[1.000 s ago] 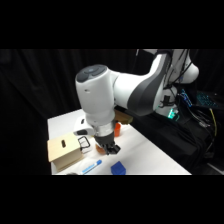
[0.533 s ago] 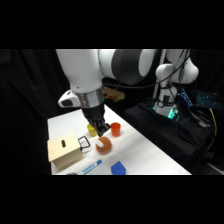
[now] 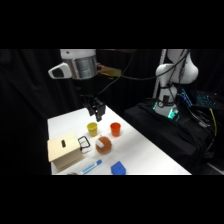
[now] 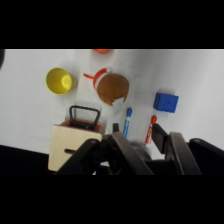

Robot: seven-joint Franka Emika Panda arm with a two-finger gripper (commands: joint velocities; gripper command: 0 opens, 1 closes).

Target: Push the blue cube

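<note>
1. Side view: the white arm [image 3: 80,67] hangs above the far half of the white worktop [image 3: 142,145]. Its black gripper [image 3: 96,112] is raised clear of the surface and touches nothing.
2. Jaws: they appear spread apart with nothing between them. In the wrist view the two dark fingers [image 4: 165,142] rise from the lower edge with white worktop [image 4: 200,80] showing in the gap.
3. Blue cube [image 3: 118,169]: it sits at the near edge of the worktop in the side view, well apart from the jaws and far below and in front of them. In the wrist view the blue cube [image 4: 165,102] lies just beyond the tip of the right-hand finger, untouched.
4. Yellow cup [image 3: 92,128]: almost directly below the jaws in the side view. In the wrist view the yellow cup [image 4: 59,80] lies far off to the left of the jaws, mouth towards the camera.
5. Orange cup [image 3: 115,129]: just to the right of the yellow one, below and slightly right of the jaws.
6. Brown bowl-like object [image 3: 103,144]: between the cups and the cube. In the wrist view the same brown object [image 4: 112,87] lies beyond the jaws, left of the cube.
7. Wooden box [image 3: 65,150] with a black handle [image 3: 83,144]: below and left of the jaws. In the wrist view the wooden box [image 4: 74,145] sits just left of the linkage.
8. Blue pen-like stick [image 4: 127,121] and red marker [image 4: 150,129]: they lie side by side on the worktop, just beyond the jaws, between the box and the cube.
</note>
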